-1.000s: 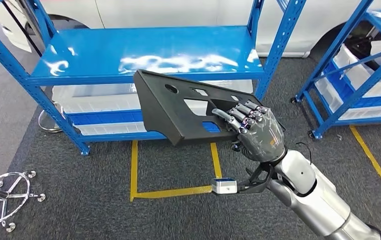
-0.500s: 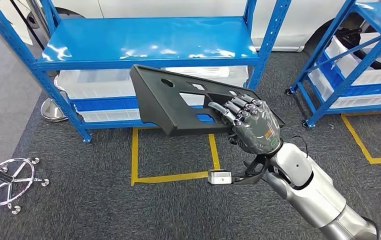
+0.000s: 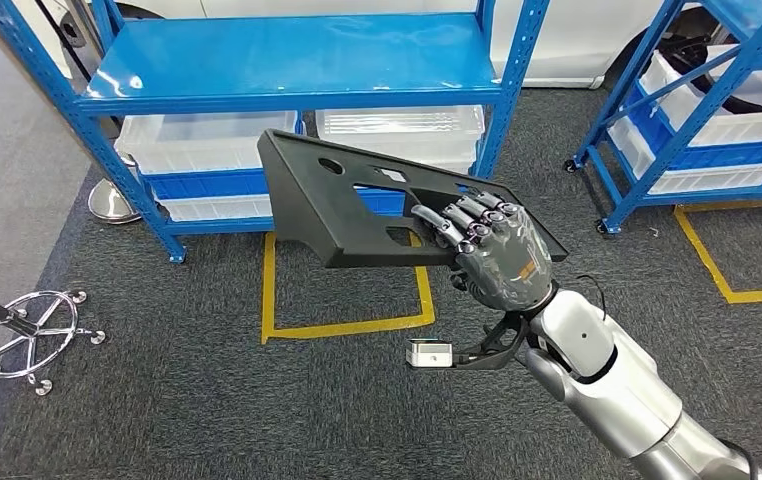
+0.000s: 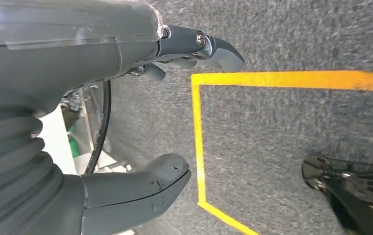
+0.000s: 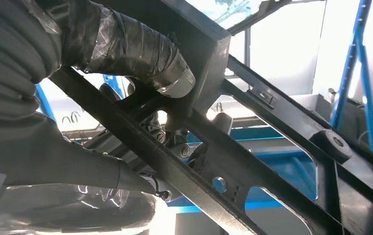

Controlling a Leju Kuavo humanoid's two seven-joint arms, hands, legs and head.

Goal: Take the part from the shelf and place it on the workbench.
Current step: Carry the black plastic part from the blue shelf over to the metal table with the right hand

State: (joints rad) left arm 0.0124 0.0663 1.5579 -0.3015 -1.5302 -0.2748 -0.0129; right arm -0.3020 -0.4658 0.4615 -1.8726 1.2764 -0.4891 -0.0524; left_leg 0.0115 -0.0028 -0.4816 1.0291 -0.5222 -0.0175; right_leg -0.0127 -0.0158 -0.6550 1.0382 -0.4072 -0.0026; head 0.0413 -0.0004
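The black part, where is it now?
In the head view, the black part is off the blue shelf, held by the right hand above the yellow floor marking.

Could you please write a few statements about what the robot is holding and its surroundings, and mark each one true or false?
1. The right hand grips the black part. True.
2. The part rests on the blue shelf. False: it is held in the air in front of the rack.
3. The left hand holds a white bin. False: it holds nothing, fingers apart.
4. Yellow tape lines mark the grey floor. True.
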